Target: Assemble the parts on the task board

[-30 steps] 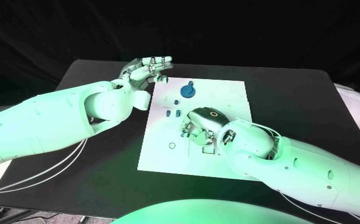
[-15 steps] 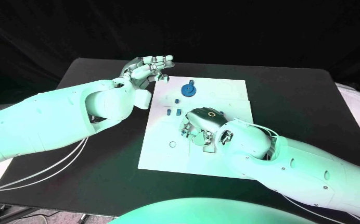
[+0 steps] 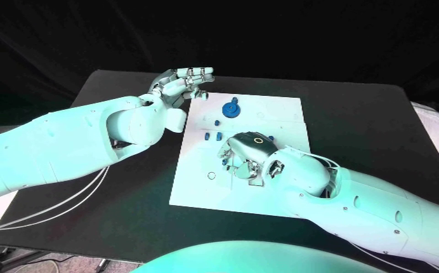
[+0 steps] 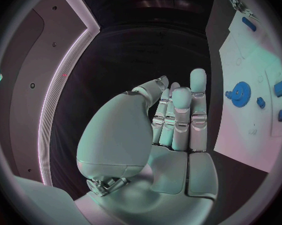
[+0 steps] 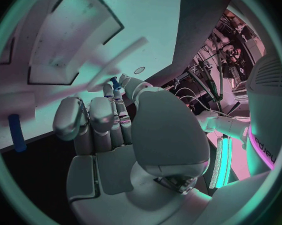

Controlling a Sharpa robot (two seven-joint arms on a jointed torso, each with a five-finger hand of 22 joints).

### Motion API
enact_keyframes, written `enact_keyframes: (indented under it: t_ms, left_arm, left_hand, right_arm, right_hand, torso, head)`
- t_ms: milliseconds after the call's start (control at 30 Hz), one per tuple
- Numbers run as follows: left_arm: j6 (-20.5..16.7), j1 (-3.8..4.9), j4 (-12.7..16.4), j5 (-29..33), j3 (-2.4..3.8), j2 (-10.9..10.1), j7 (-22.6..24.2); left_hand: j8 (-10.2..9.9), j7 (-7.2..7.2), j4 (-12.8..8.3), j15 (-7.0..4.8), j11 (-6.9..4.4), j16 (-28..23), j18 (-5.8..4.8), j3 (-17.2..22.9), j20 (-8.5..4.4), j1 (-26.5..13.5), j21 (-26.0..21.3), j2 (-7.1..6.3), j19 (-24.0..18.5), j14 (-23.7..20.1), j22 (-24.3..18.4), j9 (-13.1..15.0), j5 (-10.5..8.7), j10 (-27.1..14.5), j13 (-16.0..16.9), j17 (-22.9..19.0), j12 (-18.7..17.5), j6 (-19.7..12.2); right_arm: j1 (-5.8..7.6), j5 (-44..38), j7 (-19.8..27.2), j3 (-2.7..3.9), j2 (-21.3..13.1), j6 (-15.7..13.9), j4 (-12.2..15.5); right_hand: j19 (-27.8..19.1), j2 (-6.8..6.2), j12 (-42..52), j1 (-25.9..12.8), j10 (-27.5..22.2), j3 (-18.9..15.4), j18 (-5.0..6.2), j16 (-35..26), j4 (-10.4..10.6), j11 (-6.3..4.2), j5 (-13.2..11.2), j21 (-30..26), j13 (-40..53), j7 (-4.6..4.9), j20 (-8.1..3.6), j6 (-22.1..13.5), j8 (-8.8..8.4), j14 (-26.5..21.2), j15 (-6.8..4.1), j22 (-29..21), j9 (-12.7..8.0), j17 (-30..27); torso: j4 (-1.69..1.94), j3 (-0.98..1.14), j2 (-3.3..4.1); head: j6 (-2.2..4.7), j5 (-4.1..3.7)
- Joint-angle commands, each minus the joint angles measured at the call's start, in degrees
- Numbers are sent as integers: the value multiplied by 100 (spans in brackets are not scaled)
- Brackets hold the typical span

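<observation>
The white task board lies mid-table. A blue gear stands near its far edge, also seen as the blue gear. Small blue parts lie just nearer. My right hand is above the board's middle, fingers curled, and it pinches a small blue part between thumb and fingertip. A blue peg lies on the board beside that hand. My left hand hovers off the board's far left corner, fingers straight and empty, as the left hand shows.
The board has sunken recesses and a small ring-shaped hole on its near left. Bare black table surrounds the board. My right forearm covers the board's near right corner.
The right hand's fingers have shifted slightly over the board's middle. The left hand stays raised where it was.
</observation>
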Motion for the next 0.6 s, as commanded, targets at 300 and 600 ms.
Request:
enact_keyframes:
  t_ms: [300,600]
  left_arm:
    - [101,-1,-22,-38,4,-14,0]
    - [71,-2,-29,-51,2,-17,24]
  left_hand:
    - [29,0,13,22,7,49,102,-44,27,-82,-43,-11,-11,-52,-13,6,34,-75,10,-9,58,-65]
    - [34,0,16,25,7,67,102,-48,30,-89,-45,-7,-11,-45,-14,7,35,-84,12,14,70,-71]
  right_arm:
    - [-58,307,-204,229,-473,-659,478]
    - [361,727,-233,480,-1268,-308,734]
  right_hand:
    - [-50,59,175,26,-74,-301,54,-72,-33,18,69,-71,33,31,18,-11,9,-10,43,-91,25,-89]
    - [-28,57,291,31,34,-409,50,-69,-23,-28,89,-63,26,-42,5,22,-4,-5,13,-71,22,-99]
  torso:
    - [-3,10,0]
    - [-44,6,-16]
  head:
    - [57,-4]
    - [121,-76]
